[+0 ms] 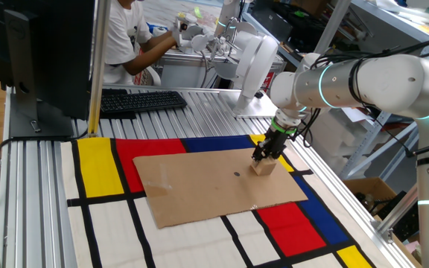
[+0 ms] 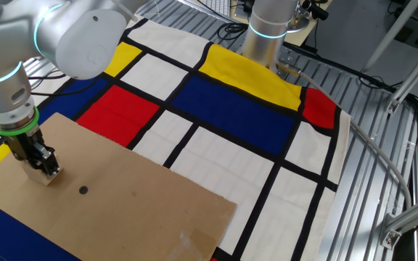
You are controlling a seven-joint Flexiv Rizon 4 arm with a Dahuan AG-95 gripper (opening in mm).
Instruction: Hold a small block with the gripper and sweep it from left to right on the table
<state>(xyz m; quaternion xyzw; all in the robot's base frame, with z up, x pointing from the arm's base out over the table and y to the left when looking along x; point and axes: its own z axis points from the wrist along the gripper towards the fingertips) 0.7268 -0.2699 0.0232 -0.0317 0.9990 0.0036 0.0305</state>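
A: Any lettering to call out here, on either fixed view?

B: Nothing legible. No label, brand, number or sign can be read on anything in shot; whatever print exists is too small or blurred.

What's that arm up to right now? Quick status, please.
Gripper pointing straight down, shut on the small block. Block resting on the cardboard sheet, near its edge. Only a small dark spot on the sheet beside it.

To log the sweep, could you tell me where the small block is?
The small block sits between the gripper fingers on the cardboard sheet's right end in one fixed view.
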